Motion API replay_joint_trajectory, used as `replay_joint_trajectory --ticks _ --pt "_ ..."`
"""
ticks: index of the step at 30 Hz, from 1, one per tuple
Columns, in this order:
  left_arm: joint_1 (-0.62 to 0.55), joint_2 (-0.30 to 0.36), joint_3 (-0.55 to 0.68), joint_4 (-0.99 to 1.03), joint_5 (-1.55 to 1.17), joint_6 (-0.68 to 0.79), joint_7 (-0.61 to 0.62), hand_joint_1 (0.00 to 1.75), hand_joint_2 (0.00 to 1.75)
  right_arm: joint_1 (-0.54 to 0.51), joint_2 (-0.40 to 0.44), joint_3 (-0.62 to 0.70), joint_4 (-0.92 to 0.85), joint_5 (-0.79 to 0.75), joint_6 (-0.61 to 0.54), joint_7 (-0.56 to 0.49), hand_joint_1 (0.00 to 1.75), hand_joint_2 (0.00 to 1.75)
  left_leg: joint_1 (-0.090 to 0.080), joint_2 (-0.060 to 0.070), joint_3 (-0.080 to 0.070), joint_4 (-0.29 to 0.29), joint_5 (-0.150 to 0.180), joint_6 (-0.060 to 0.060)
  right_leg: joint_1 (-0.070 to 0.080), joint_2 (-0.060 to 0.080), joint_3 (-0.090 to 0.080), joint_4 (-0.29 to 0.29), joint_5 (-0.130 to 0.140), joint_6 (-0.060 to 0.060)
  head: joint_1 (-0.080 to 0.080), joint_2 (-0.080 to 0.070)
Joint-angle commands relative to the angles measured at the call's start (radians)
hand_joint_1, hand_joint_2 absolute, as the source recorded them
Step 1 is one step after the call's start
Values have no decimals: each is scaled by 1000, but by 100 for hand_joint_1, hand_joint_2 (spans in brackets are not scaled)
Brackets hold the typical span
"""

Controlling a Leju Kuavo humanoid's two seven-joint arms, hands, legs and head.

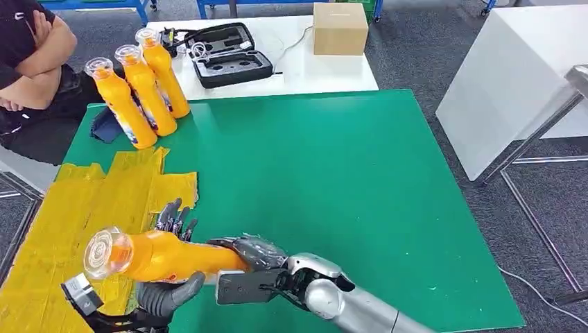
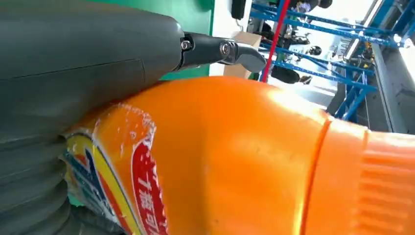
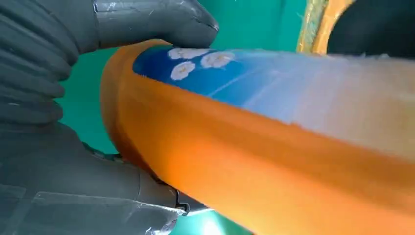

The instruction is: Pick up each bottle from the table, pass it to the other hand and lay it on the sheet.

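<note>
An orange bottle (image 1: 163, 255) with a clear cap lies on its side in the air over the near left of the green table (image 1: 333, 187), cap toward the yellow sheet (image 1: 69, 208). My right hand (image 1: 253, 253) grips its base end; the fingers lie over the bottle's far side. My left hand (image 1: 170, 291) cups the bottle's middle from below, fingers (image 1: 177, 218) rising behind it and thumb (image 2: 88, 54) along the bottle (image 2: 235, 161). Three more orange bottles (image 1: 145, 90) stand upright in a row at the table's far left corner.
A dark blue cloth (image 1: 104, 126) lies beside the standing bottles. Behind the green table a white table holds an open black case (image 1: 225, 54) and a cardboard box (image 1: 340, 28). A person (image 1: 31, 62) sits at the far left. A white cabinet (image 1: 513, 83) stands to the right.
</note>
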Motion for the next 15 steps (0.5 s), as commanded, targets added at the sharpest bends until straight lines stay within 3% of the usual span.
replay_joint_trajectory --ticks 1,2,15 --pt "-62 -20 25 92 12 -11 9 0 175 -45 4 130 87 9 23 -10 175 175 1 0 2 -1 0 0 1 -2 3 -2 0 0 0 0" --pt "-63 -21 25 93 12 -13 7 175 175 -44 2 127 87 8 21 -10 175 175 0 0 2 -1 0 0 0 -2 2 -2 0 0 0 0" --pt "-47 -33 28 79 21 -48 -15 175 175 -15 -34 61 58 0 -23 1 175 175 0 -2 1 -1 1 0 0 -3 2 -2 0 0 0 0"
